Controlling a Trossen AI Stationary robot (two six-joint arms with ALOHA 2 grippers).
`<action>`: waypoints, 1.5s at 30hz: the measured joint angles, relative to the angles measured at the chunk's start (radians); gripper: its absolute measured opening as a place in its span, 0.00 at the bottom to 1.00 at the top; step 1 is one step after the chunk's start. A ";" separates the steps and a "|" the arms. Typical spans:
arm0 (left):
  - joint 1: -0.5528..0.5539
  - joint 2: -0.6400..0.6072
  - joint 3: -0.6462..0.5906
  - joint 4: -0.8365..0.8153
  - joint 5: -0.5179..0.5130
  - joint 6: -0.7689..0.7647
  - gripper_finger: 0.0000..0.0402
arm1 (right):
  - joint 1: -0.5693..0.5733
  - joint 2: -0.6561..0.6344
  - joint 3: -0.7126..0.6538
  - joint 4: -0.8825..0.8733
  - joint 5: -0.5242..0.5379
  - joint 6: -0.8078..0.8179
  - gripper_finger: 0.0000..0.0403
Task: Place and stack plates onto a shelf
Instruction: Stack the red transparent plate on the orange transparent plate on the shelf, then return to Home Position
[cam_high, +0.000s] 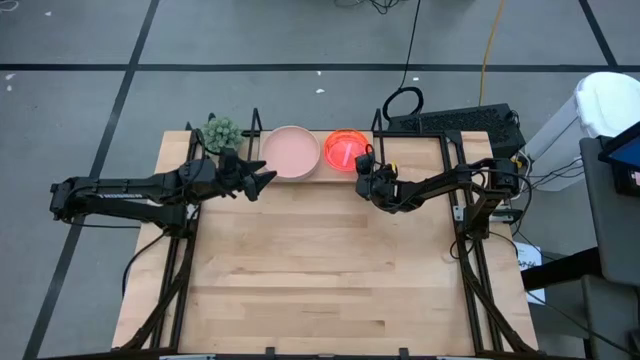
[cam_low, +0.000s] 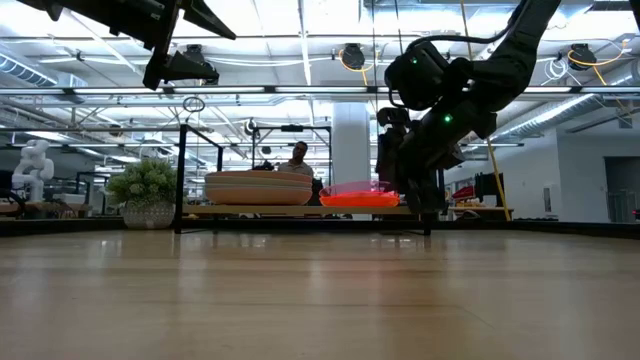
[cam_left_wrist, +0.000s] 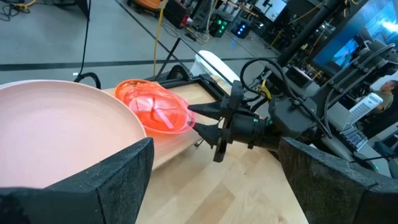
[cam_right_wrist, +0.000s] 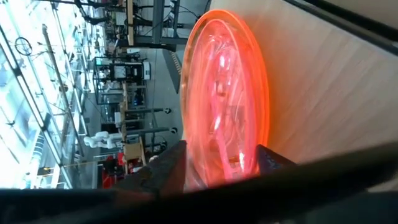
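High view: right gripper (cam_high: 362, 172) parted at neon plates (cam_high: 345, 150); left gripper (cam_high: 268, 178) spread wide.

Two dark, near-black arms built of slender tubular links joined by thicker cylindrical housings. The left pincer (cam_high: 268, 179) ends in two pointed, wedge-shaped black fingers with matte, faintly textured faces, as the left wrist view shows. The right pincer (cam_left_wrist: 200, 122) carries tapered black fingers on a round flanged collar; black cables loop above its wrist, with a small yellow marking beside them. A green indicator light glows on the right arm's housing.
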 joint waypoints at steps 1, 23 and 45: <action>0.000 0.000 0.000 0.000 0.000 0.000 0.87 | 0.000 0.000 0.000 0.008 0.000 0.001 0.46; 0.000 0.000 0.000 -0.004 0.084 -0.031 0.87 | 0.001 -0.192 0.000 -0.148 -0.055 -0.077 0.63; -0.001 0.000 0.000 0.007 0.234 0.035 0.85 | 0.021 -0.433 0.000 -0.087 -0.342 -0.800 0.52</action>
